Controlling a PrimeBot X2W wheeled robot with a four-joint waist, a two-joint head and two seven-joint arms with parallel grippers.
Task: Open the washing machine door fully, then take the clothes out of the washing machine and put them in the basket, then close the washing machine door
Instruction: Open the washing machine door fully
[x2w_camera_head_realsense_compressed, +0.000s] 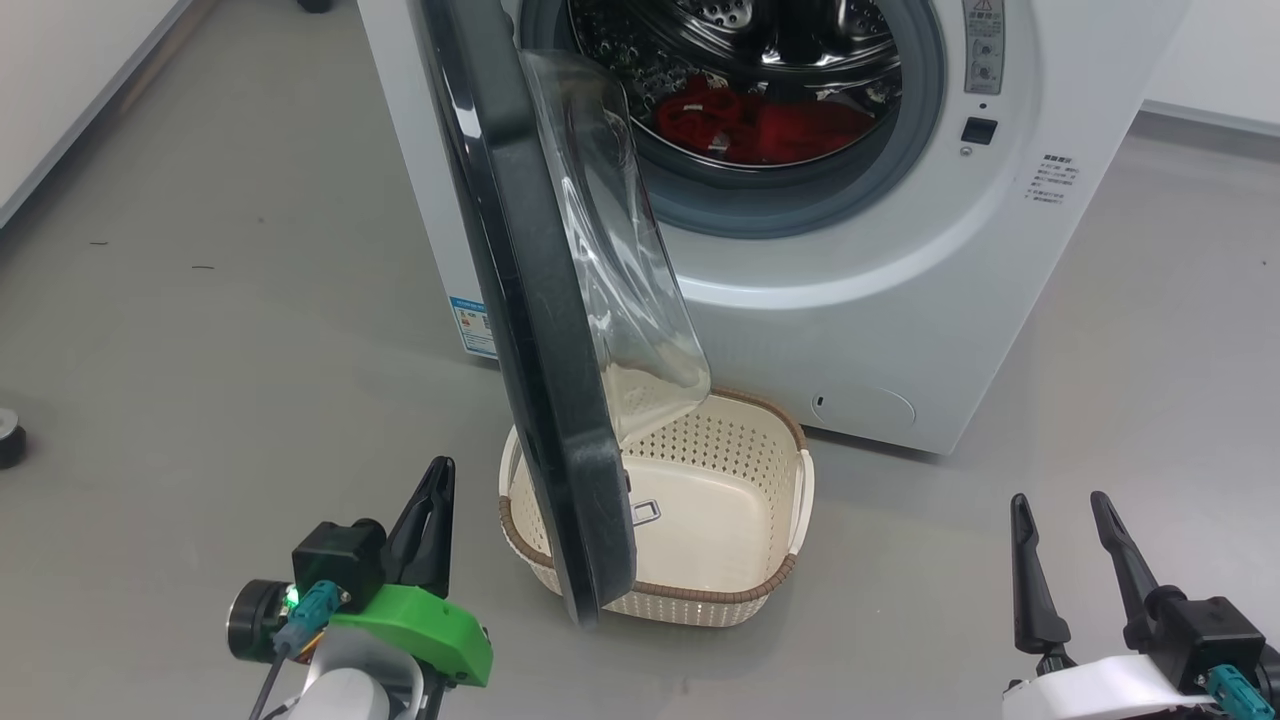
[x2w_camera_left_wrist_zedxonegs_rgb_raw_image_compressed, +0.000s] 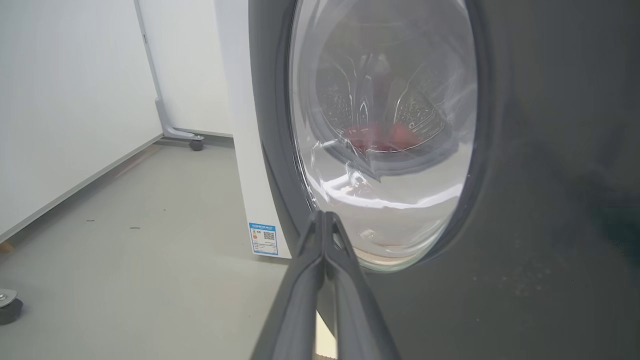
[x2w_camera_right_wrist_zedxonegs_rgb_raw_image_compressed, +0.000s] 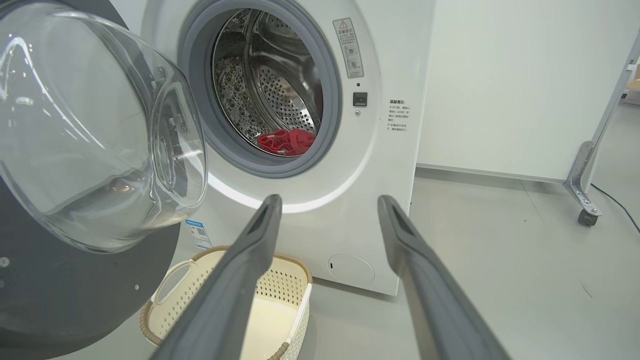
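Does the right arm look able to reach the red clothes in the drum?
Probably yes: the black-rimmed glass door stands off left, so the path from the right gripper to the red clothes looks free.

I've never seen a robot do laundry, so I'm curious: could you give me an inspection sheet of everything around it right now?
Surface: grey floor, a few dark specks.
Job's things: door swung partly open, hanging over the basket; basket empty, before the washing machine; red clothes in the drum.
Clutter: small dark round thing at the floor's left edge.
Pincers: left pincer shut, empty, beside the door's outer face; right pincer open, empty.
Cables: thin dark cable on the floor by the wheeled stand.
Surroundings: white wall panels.
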